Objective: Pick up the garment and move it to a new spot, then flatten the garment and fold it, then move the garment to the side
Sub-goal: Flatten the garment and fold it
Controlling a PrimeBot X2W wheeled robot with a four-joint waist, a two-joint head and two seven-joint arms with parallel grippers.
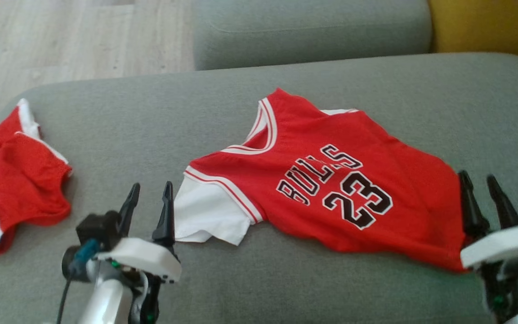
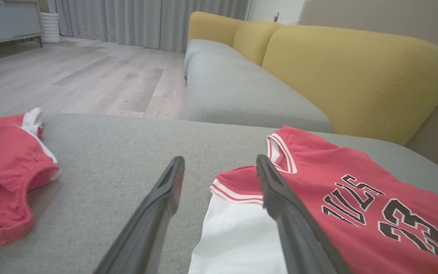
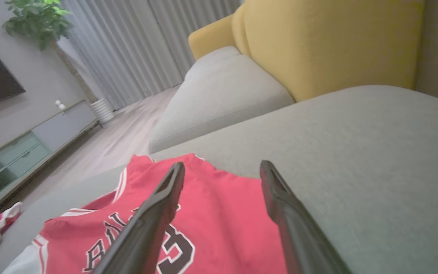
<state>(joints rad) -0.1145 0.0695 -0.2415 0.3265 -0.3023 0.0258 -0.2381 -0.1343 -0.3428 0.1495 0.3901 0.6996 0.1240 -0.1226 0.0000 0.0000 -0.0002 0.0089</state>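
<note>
Jersey [image 1: 331, 180], red with white sleeve, lay crosswise on grey sofa cushion [image 1: 286, 288], sleeve end beside left tool [image 1: 152, 186], hem end at right tool [image 1: 478, 176], both tools wide and empty.

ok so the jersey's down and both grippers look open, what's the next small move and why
Probably move the open left gripper forward, past the white sleeve beside it, to the shoulder by the collar, so as to ease that outward to flatten the jersey: the cloth lies skewed and rumpled on the grey cushion, and the right gripper stands open at the hem.
</note>
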